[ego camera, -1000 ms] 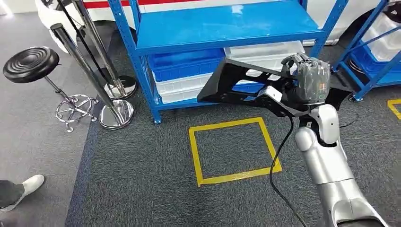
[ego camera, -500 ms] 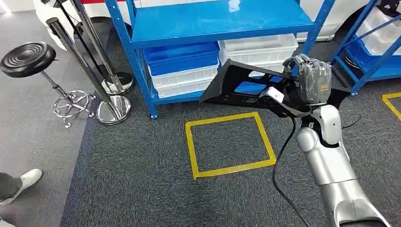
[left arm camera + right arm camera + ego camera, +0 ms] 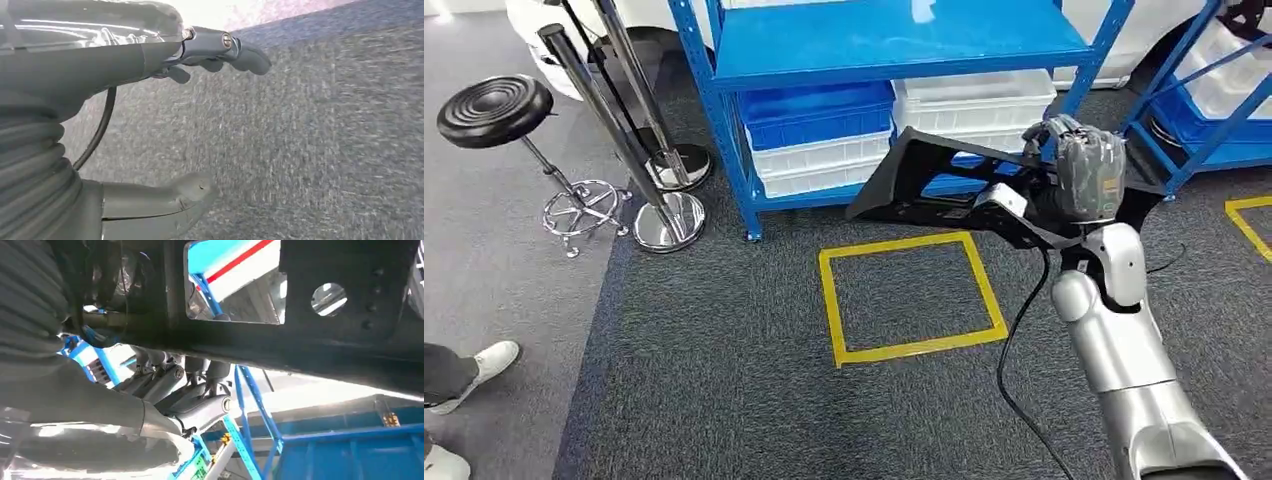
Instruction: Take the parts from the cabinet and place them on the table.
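- Head view: the right hand (image 3: pixel 1084 172), raised in front of the robot, grips a large black frame-shaped part (image 3: pixel 924 185) with its fingers wrapped around one end; the part juts out to the left, held in the air above the grey carpet.
- The part hangs just in front of the blue shelving rack (image 3: pixel 884 50), over the far edge of a yellow tape square (image 3: pixel 911 297) marked on the floor.
- On the rack's lowest level sit a blue bin (image 3: pixel 819 115) stacked on white ones, and beside it a white bin (image 3: pixel 979 100).
- Left of the rack stand a black round stool (image 3: pixel 494 105) and two chrome posts with round bases (image 3: pixel 664 220).
- A person's white shoes (image 3: pixel 484 365) show at the lower left edge.
- Right wrist view: the fingers (image 3: pixel 195 405) curl up against the dark part (image 3: pixel 310 330), which has a round hole and a rectangular cut-out.
- Left wrist view: the left hand (image 3: pixel 150 125) hangs over the carpet, holding nothing, thumb and fingers apart.
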